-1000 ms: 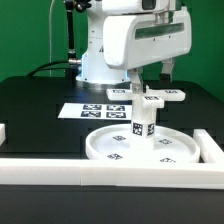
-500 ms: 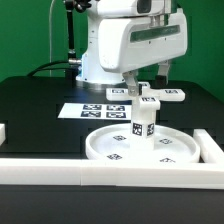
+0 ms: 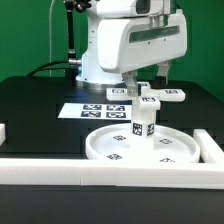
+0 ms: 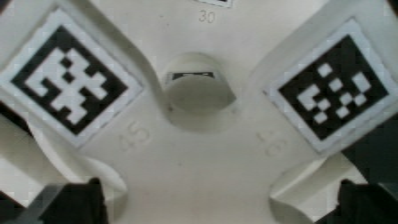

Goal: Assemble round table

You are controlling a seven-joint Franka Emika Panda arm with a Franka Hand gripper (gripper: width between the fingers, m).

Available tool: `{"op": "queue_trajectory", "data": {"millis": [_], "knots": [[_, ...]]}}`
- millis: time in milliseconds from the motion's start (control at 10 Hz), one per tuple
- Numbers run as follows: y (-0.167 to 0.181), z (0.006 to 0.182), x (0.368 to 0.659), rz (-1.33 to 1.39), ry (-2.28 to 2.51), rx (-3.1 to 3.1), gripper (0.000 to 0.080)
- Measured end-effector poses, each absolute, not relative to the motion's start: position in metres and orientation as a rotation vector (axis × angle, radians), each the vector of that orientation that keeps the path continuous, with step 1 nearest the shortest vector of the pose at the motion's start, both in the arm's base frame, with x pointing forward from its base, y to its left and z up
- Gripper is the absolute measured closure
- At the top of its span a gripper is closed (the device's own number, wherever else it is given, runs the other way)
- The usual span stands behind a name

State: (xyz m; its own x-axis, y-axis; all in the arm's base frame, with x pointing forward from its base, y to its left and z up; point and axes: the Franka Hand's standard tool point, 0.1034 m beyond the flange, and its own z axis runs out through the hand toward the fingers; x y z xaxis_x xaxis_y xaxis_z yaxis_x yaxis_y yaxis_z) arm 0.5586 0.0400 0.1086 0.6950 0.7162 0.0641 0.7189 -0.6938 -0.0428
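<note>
Backdrop's a flat green wall (image 3: 30, 35), evenly lit with no harsh shadows. In front of it is a black table (image 3: 35, 105) with a matte top. The marker board (image 3: 95, 110) lies flat toward the middle. White border rails (image 3: 60, 168) run along the near edge, with short pieces at both sides.

Disc (image 3: 140, 147) is sitting at the table's front edge, toward the exterior view's right. Post (image 3: 143, 122) is standing upright on its centre. Cross piece (image 3: 152, 96) is sitting atop the post, seemingly touching. Marker board (image 3: 100, 110) is lying behind the disc, mid-table.
</note>
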Motion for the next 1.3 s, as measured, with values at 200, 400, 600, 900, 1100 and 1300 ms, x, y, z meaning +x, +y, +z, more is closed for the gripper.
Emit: {"op": "queue_trajectory", "data": {"millis": [200,400,600,900,1100,1300], "knots": [[0.0399,0.1086,0.5595,-0.066,-1.193,-2.836,0.015],[0.0389,0.1081,0.5602,-0.066,-1.189,-2.838,0.015],[0.0365,0.1062,0.5596,-0.061,-1.18,-2.841,0.015],[0.0351,0.104,0.5587,-0.054,-1.164,-2.847,0.015],[0.0348,0.1025,0.557,-0.049,-1.163,-2.846,0.015],[0.0348,0.1018,0.5561,-0.046,-1.163,-2.845,0.0198]]}}
